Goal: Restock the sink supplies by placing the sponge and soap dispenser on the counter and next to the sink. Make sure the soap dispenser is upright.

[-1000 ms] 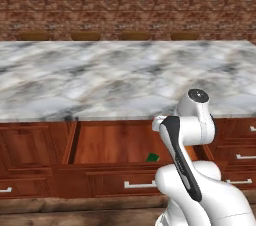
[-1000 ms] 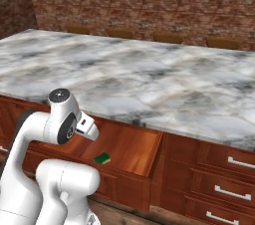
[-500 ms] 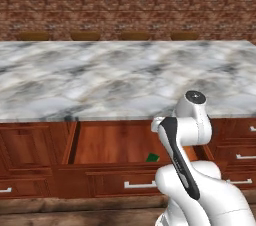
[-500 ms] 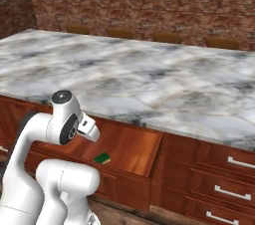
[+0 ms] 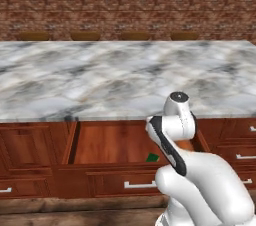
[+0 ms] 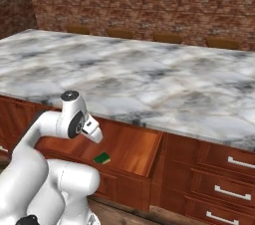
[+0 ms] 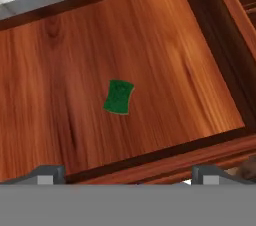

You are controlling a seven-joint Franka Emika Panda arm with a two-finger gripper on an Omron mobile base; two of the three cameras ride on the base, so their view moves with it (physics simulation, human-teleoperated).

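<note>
The sponge [image 7: 119, 97] lies flat with its green side up on the floor of an open wooden drawer [image 7: 150, 162]. It shows as a small green patch in the left base view [image 5: 152, 157] and the right base view [image 6: 102, 158]. My gripper [image 7: 129, 175] hangs above the drawer's front part, open, nothing between its fingertips [image 7: 48, 173], with the sponge a little ahead of it. From the right, the hand [image 6: 92, 130] points down over the drawer. The soap dispenser, the sink and its counter are out of view.
The drawer [image 5: 115, 142] is pulled out from under a sinkless marble island top [image 5: 100, 80], whose edge overhangs the drawer's back. Closed drawers with metal handles [image 6: 234, 162] stand to the right. Behind the island are chair backs [image 6: 167, 37] and a brick wall.
The arm's upper joint has shifted slightly to the left in the left base view. The sponge has not moved and the gripper stays open.
</note>
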